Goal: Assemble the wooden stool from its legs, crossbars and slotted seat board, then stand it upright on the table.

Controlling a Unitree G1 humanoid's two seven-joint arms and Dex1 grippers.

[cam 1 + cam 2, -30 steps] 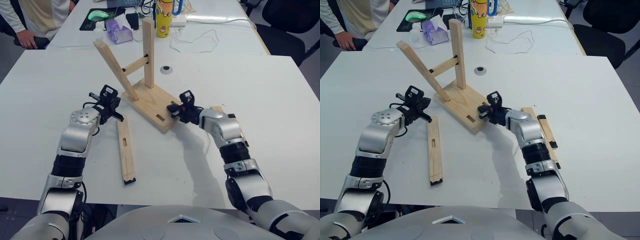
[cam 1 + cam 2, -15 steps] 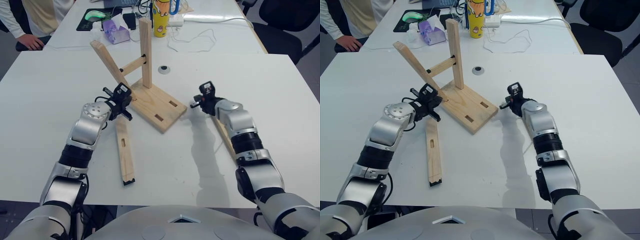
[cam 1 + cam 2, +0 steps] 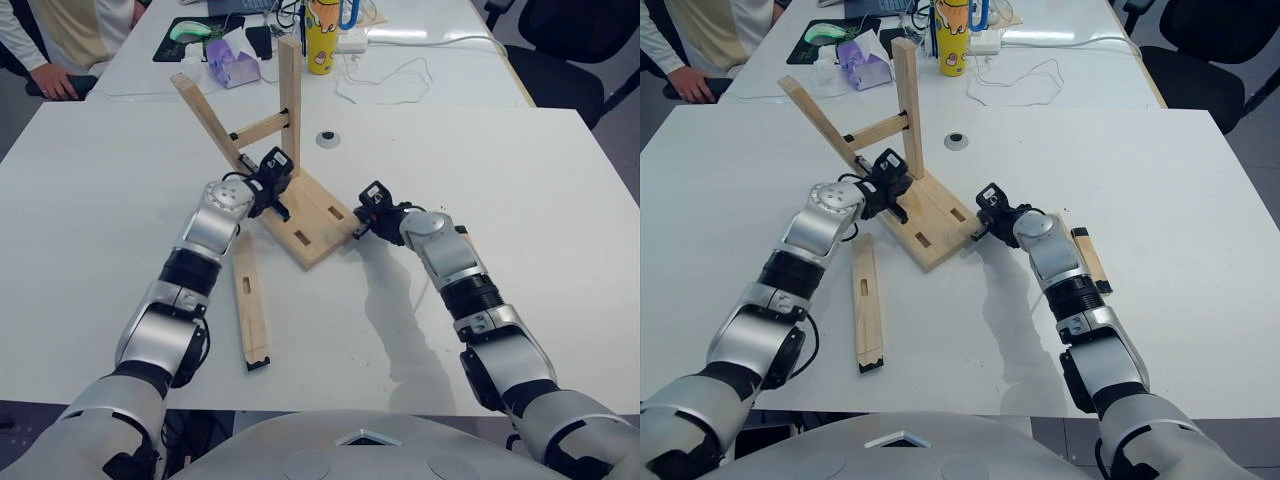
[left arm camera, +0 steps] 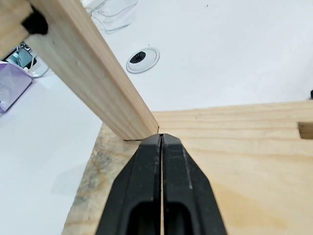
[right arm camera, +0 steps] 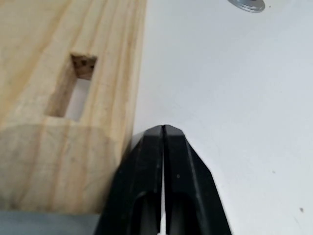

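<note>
Both closed on nothing, the left hand (image 4: 161, 141) on the seat board (image 3: 318, 218) and the right hand (image 5: 163, 131) beside its corner should brace it evenly before the loose leg (image 3: 250, 300) goes in.

Yellow cup (image 3: 323, 45) near purple box (image 3: 236, 66); white cable (image 3: 392, 76); perhaps a mouse (image 3: 196, 30) behind.

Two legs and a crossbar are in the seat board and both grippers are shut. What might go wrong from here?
1. The left gripper, shut, has its tip at the foot of an inserted leg; a push there might loosen that joint or tip the pair over.
2. The right gripper, shut, sits by a corner of the seat board without holding it, so a nudge may slide the board towards the loose leg.
</note>
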